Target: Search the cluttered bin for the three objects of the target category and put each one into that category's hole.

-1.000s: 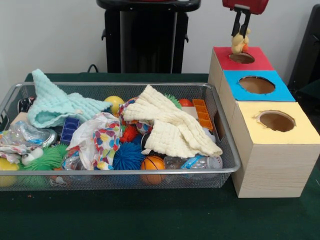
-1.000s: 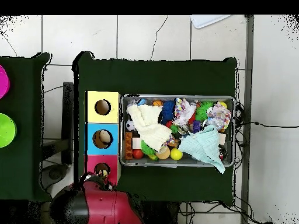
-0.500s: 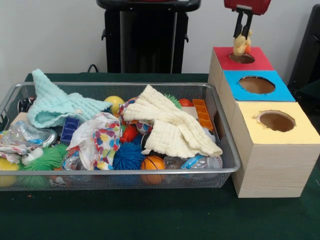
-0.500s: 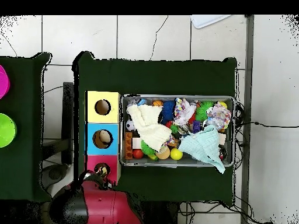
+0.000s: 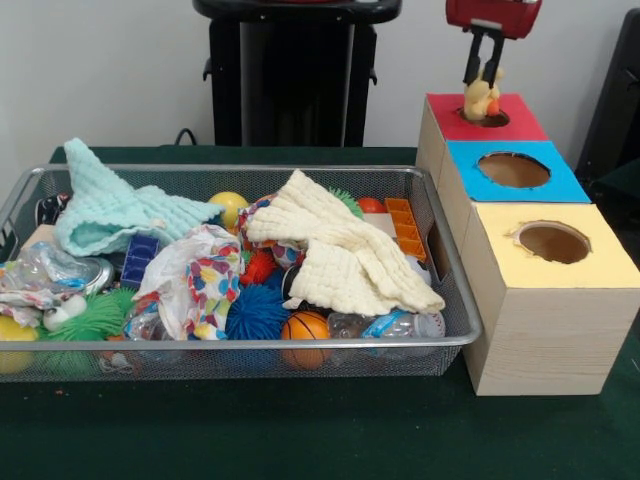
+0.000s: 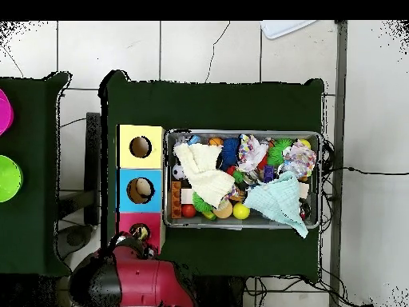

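Gripper (image 5: 483, 72) clenched on a duck (image 5: 481, 98), we hang right above the red hole (image 5: 485, 117); next we release it, then return to the bin (image 5: 250, 345).

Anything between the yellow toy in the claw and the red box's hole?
Nothing visible. The claw holds the yellow toy directly over the hole in the red box, and the opening looks unblocked in the front view.

Arm shell glossy red with black joint sections, rounded bulky housing from overhead; gripper (image 5: 483, 62) has a red body with a grey plate, two thin black fingers (image 5: 470, 60)
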